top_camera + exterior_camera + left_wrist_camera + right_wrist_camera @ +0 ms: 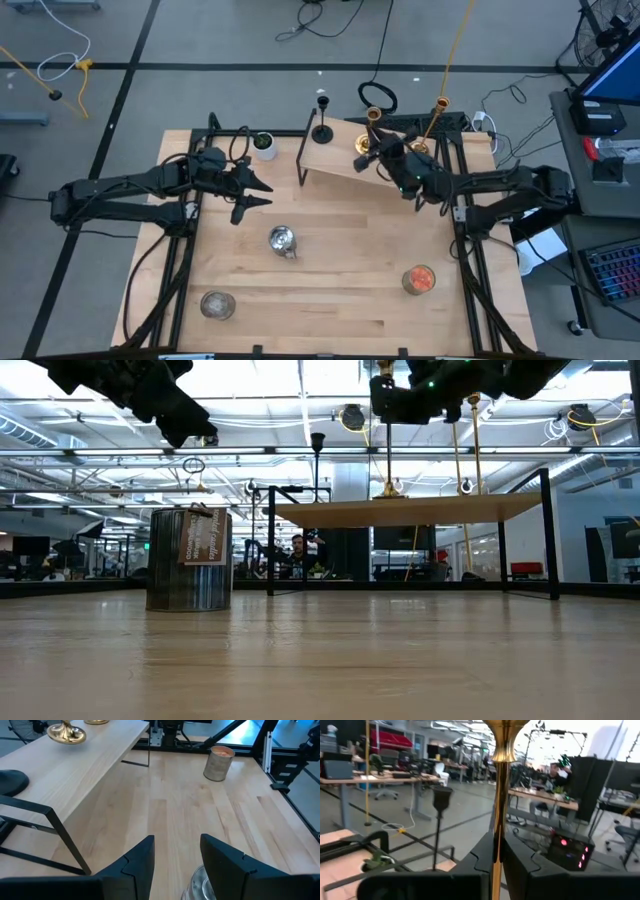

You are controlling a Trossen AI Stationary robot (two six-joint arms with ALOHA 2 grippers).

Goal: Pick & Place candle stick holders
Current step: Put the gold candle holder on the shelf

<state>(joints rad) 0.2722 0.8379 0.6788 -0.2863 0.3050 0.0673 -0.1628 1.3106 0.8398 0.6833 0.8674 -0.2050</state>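
Right end effector clamping brass holder stem, above shelf

Brown tag on silvery glass cup, left of centre in low view: printed lines present, too small to read. No other legible text, brand, number.
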